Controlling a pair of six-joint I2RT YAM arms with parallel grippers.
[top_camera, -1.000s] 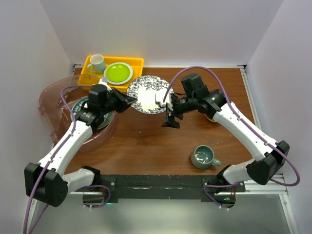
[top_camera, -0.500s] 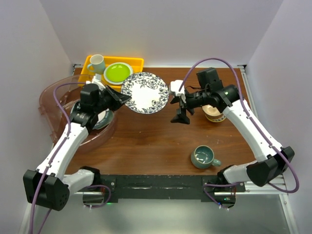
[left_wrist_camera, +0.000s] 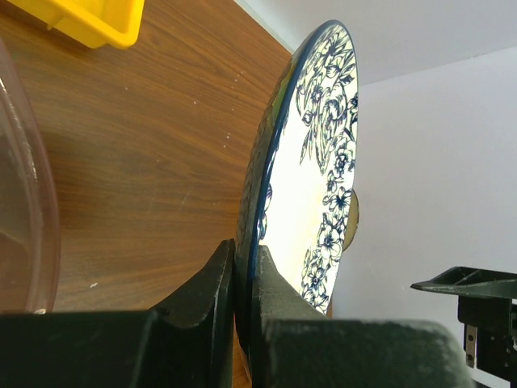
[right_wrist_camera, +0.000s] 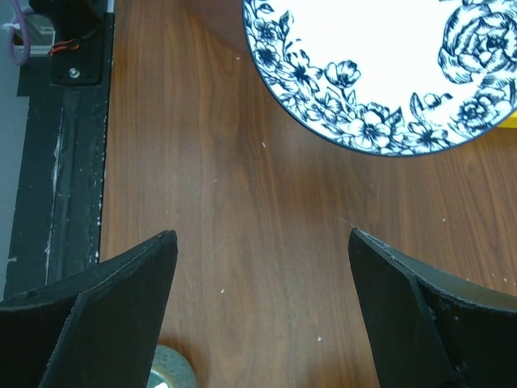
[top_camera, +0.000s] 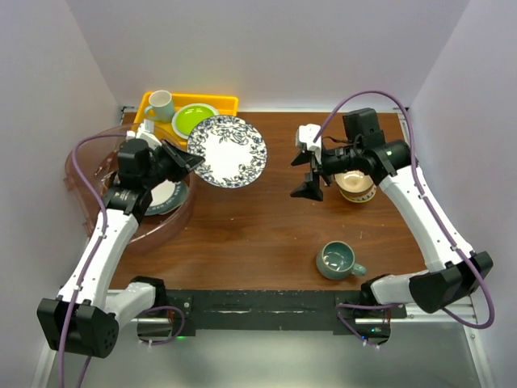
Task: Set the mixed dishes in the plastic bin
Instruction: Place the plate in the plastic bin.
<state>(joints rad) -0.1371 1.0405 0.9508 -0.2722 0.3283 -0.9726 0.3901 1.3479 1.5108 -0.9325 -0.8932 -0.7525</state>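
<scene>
From above, my left gripper (top_camera: 192, 161) pinches the blue-rimmed plate (top_camera: 228, 151) by its rim just beside the plastic bin (top_camera: 81, 174), tilted, I judge, to slide in. At the left wrist, the jaws clamp its edge. At the right wrist, my right gripper (right_wrist_camera: 258, 307) gapes empty. Since half a second ago, the plate has swung nearer the bin and my right gripper has drawn farther from it.

Bowl (top_camera: 357, 190): far part under the right arm (top_camera: 412, 202) from above; the near rim and much of the inside show.
Dark-rimmed plate (top_camera: 171, 196) in tub (top_camera: 81, 153): partly under the left arm (top_camera: 107, 234); pattern too small to tell.
Green plate (top_camera: 190, 120): near edge behind the flowered plate (top_camera: 227, 151).
Yellow tray (left_wrist_camera: 85, 18): cut by the left wrist view's top edge.
Mug (right_wrist_camera: 174, 373): a sliver at the right wrist view's bottom edge.
Flowered plate, right wrist view: top cut off.
</scene>
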